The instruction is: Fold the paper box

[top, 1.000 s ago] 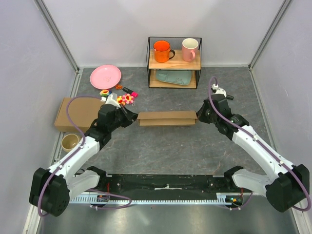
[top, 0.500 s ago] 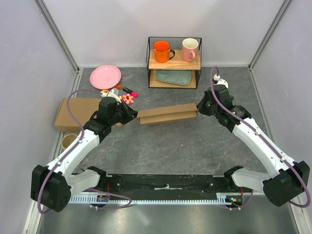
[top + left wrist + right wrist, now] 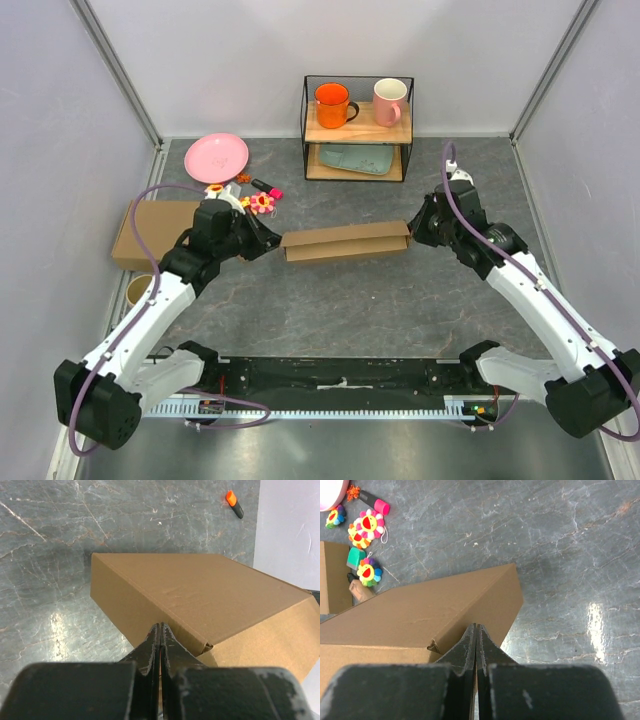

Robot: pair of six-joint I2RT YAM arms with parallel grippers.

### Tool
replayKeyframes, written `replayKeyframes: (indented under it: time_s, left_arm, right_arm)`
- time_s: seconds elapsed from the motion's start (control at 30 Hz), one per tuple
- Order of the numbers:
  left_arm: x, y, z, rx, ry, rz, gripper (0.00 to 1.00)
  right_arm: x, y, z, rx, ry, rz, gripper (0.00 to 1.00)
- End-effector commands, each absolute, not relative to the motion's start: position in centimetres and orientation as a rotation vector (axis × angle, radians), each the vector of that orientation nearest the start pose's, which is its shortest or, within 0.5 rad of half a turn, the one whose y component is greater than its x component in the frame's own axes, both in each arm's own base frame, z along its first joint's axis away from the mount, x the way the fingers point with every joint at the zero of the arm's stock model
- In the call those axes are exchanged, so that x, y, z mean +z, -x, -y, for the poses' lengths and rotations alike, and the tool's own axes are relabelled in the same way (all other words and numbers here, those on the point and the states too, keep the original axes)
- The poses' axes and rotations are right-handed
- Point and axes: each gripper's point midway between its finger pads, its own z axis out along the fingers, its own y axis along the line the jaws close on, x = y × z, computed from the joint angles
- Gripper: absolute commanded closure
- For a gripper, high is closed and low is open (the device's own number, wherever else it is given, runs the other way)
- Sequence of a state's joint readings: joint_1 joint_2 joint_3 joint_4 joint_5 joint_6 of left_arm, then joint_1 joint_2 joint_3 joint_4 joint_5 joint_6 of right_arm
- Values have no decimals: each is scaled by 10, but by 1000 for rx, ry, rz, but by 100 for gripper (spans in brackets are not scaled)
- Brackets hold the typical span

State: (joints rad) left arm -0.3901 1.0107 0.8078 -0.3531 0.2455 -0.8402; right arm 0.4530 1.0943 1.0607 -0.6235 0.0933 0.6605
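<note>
**Mid-table: box pinched at both ends**

On the grey marbled table (image 3: 340, 320), open room lies in front of the closed box (image 3: 345, 242). The rack (image 3: 357, 130) is behind and a second box (image 3: 150, 230) is left. Left gripper (image 3: 274, 243) and right gripper (image 3: 413, 233) are clamped tight on its end edges.

We see paper box (image 3: 346, 242) mid-table, left gripper (image 3: 277, 243) at its left end, right gripper (image 3: 411, 233) at its right | shelf (image 3: 358, 128) far behind | second box (image 3: 150, 232) left | bowl (image 3: 144, 291) on its near side
</note>
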Motion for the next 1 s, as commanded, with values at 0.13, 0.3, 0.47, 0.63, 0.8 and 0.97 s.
replayKeyframes:
  time_s: [0.13,0.3,0.47,0.63,0.8,0.97]
  left_arm:
    - [257,-232,229,-1292,156,-2208,98]
    - [258,-236,236,-1337,176,-2256,97]
    - [253,-249,240,-1340,208,-2296,96]
    - [244,-263,243,-1340,214,-2335,95]
    - [235,-274,236,-1284,217,-2342,87]
    - [236,-280,223,-1218,223,-2325,87]
  right_arm:
    - [212,-259,-201,825,-253,-2377,100]
    - [201,-263,-208,861,-286,-2436,100]
    - [194,-275,-211,876,-311,-2466,99]
    - [177,-291,-207,852,-306,-2512,95]
    - [175,-300,-192,744,-298,-2487,78]
    - [177,-302,-177,665,-281,-2473,73]
